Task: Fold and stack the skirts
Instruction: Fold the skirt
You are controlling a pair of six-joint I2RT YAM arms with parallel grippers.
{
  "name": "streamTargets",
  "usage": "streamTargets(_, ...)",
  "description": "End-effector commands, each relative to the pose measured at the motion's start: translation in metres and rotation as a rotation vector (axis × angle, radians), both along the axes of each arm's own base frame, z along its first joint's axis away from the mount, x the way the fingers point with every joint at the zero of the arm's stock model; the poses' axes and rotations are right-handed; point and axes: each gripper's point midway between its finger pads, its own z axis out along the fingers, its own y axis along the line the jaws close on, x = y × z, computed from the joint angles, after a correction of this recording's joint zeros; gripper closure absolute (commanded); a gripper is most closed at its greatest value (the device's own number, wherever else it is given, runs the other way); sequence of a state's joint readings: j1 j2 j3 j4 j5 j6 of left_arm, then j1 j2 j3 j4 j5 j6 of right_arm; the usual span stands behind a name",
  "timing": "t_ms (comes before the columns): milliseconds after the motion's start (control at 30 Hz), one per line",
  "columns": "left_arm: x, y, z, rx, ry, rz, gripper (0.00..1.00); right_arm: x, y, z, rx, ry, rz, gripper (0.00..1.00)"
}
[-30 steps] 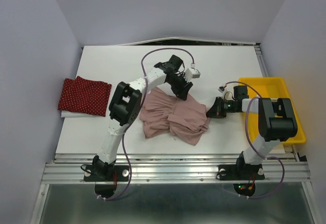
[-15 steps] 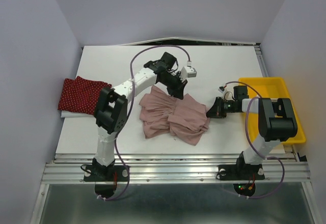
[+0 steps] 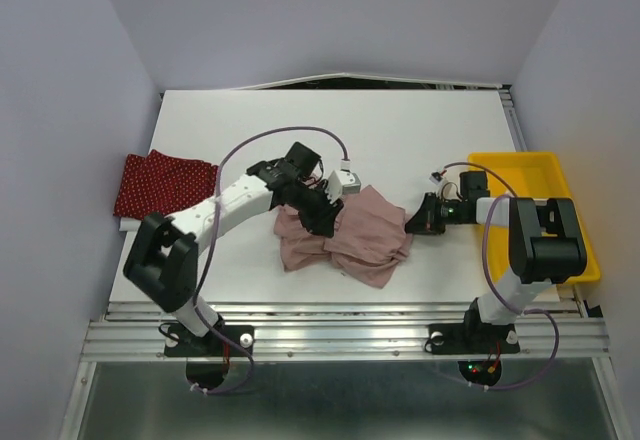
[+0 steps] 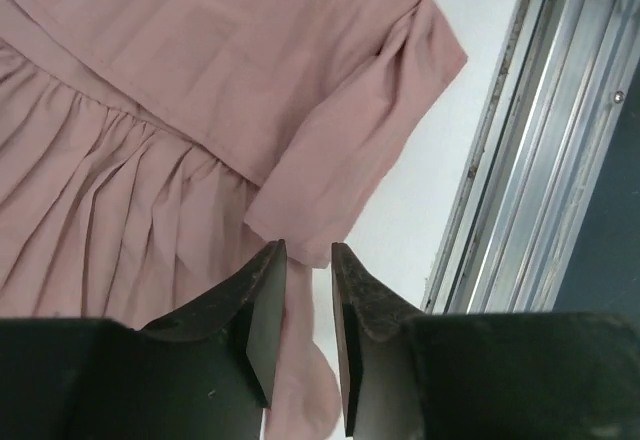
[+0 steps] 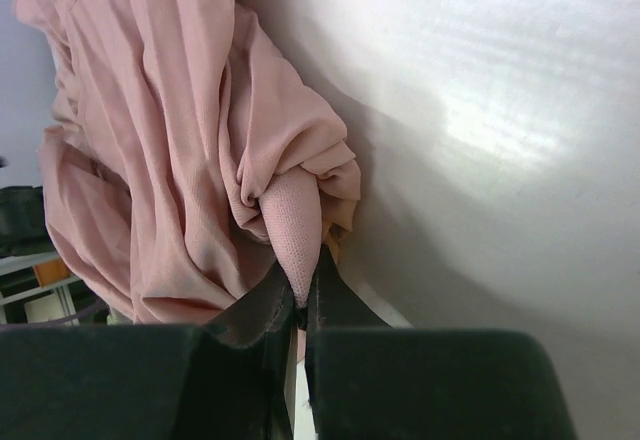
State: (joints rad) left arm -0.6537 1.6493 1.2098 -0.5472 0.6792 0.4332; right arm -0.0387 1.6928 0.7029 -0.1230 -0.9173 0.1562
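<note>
Left gripper (image 4: 307,252): down over the left-middle of the pink skirt (image 3: 368,232), jaws cracked apart just a bit. There's a fold of pink cloth under the gap, but honestly I can't tell if it's pinched.
Right gripper (image 5: 303,298): low at the skirt's right edge, jaws clamped tight on a little nub of pink fabric.
Pink skirt: bunched up mid-table, gathered ruffles next to a smoother panel, one corner flap sticking out toward the metal rail (image 4: 545,150).
Red polka-dot skirt (image 3: 160,188): folded flat at the left edge of the table (image 3: 420,125), well apart from the pink one.
Yellow tray (image 3: 515,158): over on the right, beside the right arm.
</note>
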Motion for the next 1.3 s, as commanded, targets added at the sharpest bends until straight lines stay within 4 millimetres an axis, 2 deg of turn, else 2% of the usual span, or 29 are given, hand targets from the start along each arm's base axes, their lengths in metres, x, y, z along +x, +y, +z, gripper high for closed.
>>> streamTargets(0, 0.004, -0.015, 0.07, -0.133, -0.289, 0.065, 0.64, -0.017, 0.006, 0.015, 0.044, -0.016, 0.02, 0.99)
streamTargets(100, 0.006, -0.011, 0.045, -0.071, -0.277, 0.135, 0.64, -0.022, 0.008, 0.025, 0.055, -0.046, 0.027, 0.99)
streamTargets(133, 0.01, -0.012, 0.038, -0.066, -0.27, 0.164, 0.66, -0.021, 0.007, 0.034, 0.049, -0.074, 0.025, 0.99)
streamTargets(233, 0.018, -0.026, 0.014, -0.063, -0.212, 0.154, 0.69, -0.024, 0.008, 0.052, 0.053, -0.098, 0.035, 0.99)
streamTargets(267, 0.022, -0.029, -0.009, -0.03, -0.16, 0.155, 0.7, -0.024, 0.008, 0.056, 0.054, -0.1, 0.036, 0.99)
streamTargets(367, 0.038, -0.038, -0.032, -0.012, -0.102, 0.182, 0.74, -0.025, 0.009, 0.073, 0.058, -0.119, 0.043, 0.99)
streamTargets(400, 0.041, -0.037, -0.055, 0.026, -0.061, 0.189, 0.75, -0.026, 0.009, 0.077, 0.062, -0.118, 0.042, 0.99)
streamTargets(467, 0.058, -0.043, -0.059, 0.01, -0.055, 0.206, 0.78, -0.028, 0.01, 0.086, 0.072, -0.111, 0.04, 0.99)
streamTargets(500, 0.06, -0.044, -0.07, 0.026, -0.039, 0.207, 0.78, -0.03, 0.011, 0.089, 0.081, -0.096, 0.038, 0.99)
streamTargets(567, 0.064, -0.05, -0.072, 0.013, -0.036, 0.186, 0.77, -0.032, 0.013, 0.098, 0.106, -0.093, 0.043, 0.99)
streamTargets(667, 0.055, -0.055, -0.059, -0.037, -0.02, 0.132, 0.71, -0.03, 0.015, 0.11, 0.128, -0.098, 0.037, 0.99)
streamTargets(700, 0.056, -0.056, -0.04, -0.08, -0.06, 0.125, 0.7, -0.029, 0.015, 0.113, 0.128, -0.104, 0.036, 0.99)
streamTargets(733, 0.053, -0.055, -0.031, -0.099, -0.072, 0.119, 0.69, -0.028, 0.015, 0.113, 0.125, -0.106, 0.033, 0.99)
streamTargets(767, 0.045, -0.05, -0.028, -0.111, -0.064, 0.112, 0.69, -0.027, 0.014, 0.112, 0.115, -0.108, 0.026, 0.99)
streamTargets(800, 0.044, -0.048, -0.005, -0.151, -0.104, 0.113, 0.69, -0.026, 0.013, 0.11, 0.105, -0.102, 0.019, 0.99)
streamTargets(833, 0.04, -0.041, -0.003, -0.15, -0.109, 0.131, 0.68, -0.023, 0.01, 0.104, 0.081, -0.072, -0.014, 0.99)
streamTargets(900, 0.045, -0.03, 0.018, -0.159, -0.167, 0.169, 0.68, -0.024, 0.009, 0.097, 0.076, -0.028, -0.035, 0.99)
streamTargets(967, 0.049, -0.017, 0.022, -0.109, -0.227, 0.177, 0.67, -0.029, 0.011, 0.092, 0.095, 0.03, -0.047, 0.99)
streamTargets(1000, 0.051, -0.012, 0.031, -0.105, -0.27, 0.184, 0.66, -0.031, 0.012, 0.091, 0.102, 0.035, -0.055, 0.99)
streamTargets(1133, 0.059, 0.004, 0.02, -0.012, -0.329, 0.2, 0.64, -0.044, 0.013, 0.065, 0.119, 0.101, -0.1, 0.99)
streamTargets(1167, 0.062, 0.008, 0.014, 0.016, -0.333, 0.211, 0.64, -0.05, 0.024, 0.067, 0.137, 0.146, -0.077, 0.98)
streamTargets(1200, 0.063, 0.009, 0.001, 0.047, -0.314, 0.213, 0.64, -0.054, 0.032, 0.061, 0.144, 0.183, -0.062, 0.98)
streamTargets(1267, 0.073, 0.014, -0.011, 0.099, -0.312, 0.26, 0.64, -0.064, 0.044, 0.051, 0.127, 0.215, -0.03, 0.99)
